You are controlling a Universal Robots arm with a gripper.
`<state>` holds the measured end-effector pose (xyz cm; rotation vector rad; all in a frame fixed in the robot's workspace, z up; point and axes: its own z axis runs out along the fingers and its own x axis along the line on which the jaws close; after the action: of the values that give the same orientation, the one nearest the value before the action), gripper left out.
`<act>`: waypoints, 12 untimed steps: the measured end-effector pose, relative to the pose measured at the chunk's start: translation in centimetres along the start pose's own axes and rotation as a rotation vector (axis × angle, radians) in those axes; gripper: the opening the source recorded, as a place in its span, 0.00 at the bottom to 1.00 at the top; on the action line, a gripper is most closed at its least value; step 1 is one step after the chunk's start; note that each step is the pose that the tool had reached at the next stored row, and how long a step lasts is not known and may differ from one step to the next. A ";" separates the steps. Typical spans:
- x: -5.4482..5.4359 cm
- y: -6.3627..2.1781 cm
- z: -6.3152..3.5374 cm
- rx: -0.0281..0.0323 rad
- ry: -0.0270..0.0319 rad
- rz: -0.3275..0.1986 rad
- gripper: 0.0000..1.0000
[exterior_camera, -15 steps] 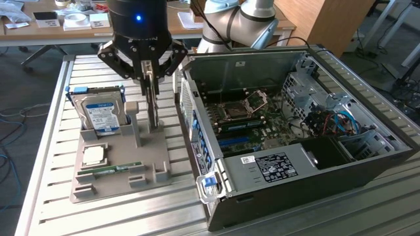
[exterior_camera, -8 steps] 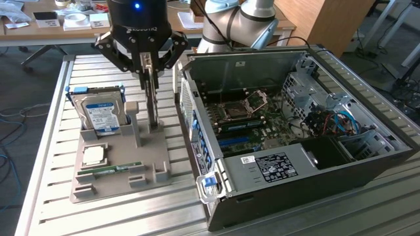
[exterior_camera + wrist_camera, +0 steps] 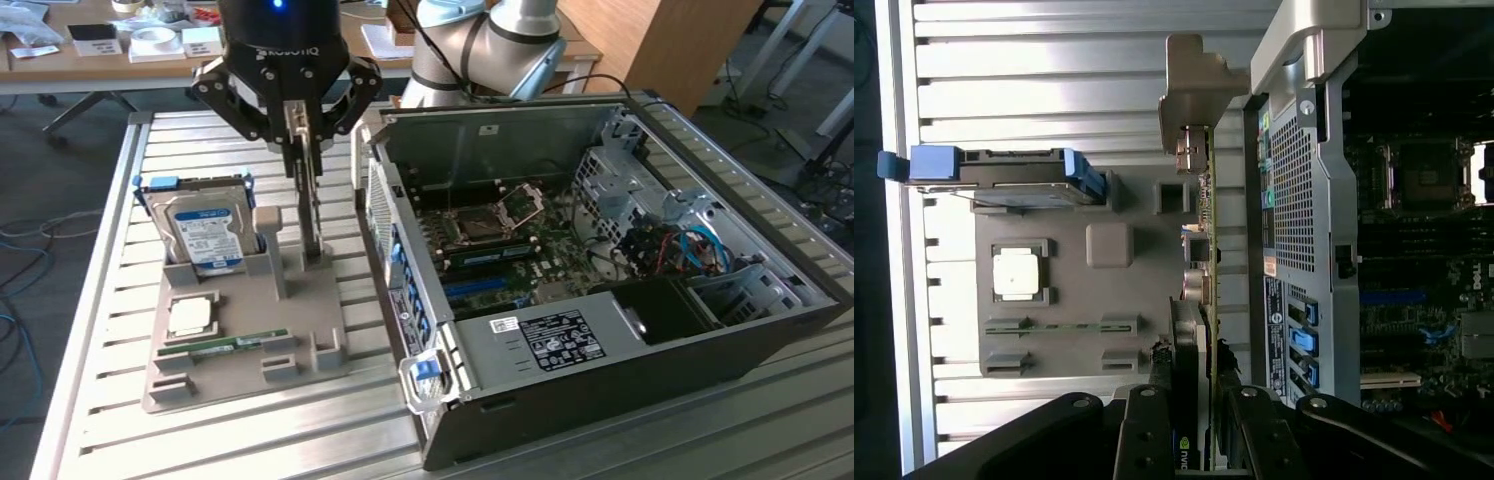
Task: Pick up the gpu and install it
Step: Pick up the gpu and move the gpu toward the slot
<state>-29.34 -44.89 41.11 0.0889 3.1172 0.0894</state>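
**Pincer grips upright gpu above its holder**

The pincer (image 3: 304, 140) pinches the gpu (image 3: 312, 200) across both faces, and the card hangs on edge above the grey holder (image 3: 227, 375) beside the open case (image 3: 601, 330). It is likely light, stiff and fragile, so the bare board edge is the safest hold.

The table (image 3: 96, 330) is ribbed bare metal, the holder (image 3: 247, 330) matt grey plastic.
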 end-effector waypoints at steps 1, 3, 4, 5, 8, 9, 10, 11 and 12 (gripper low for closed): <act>0.0 0.00 -0.01 0.0001 0.0001 0.000 0.27; 0.0 0.00 -0.01 0.0001 0.0001 0.000 0.27; 0.0 0.00 -0.01 0.0001 0.0001 0.000 0.27; 0.0 0.00 -0.01 0.0001 0.0001 0.000 0.27; -0.1 0.00 -0.02 0.0003 0.0003 0.000 0.27; -0.1 0.01 -0.02 0.0002 0.0002 0.000 0.27; -0.2 0.01 -0.01 0.0001 0.0001 0.000 0.27; -0.3 0.02 -0.01 0.0001 0.0001 0.000 0.27; -0.5 0.03 -0.01 0.0001 0.0001 0.000 0.27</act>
<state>-28.86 -44.89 41.13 0.0888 3.1173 0.0892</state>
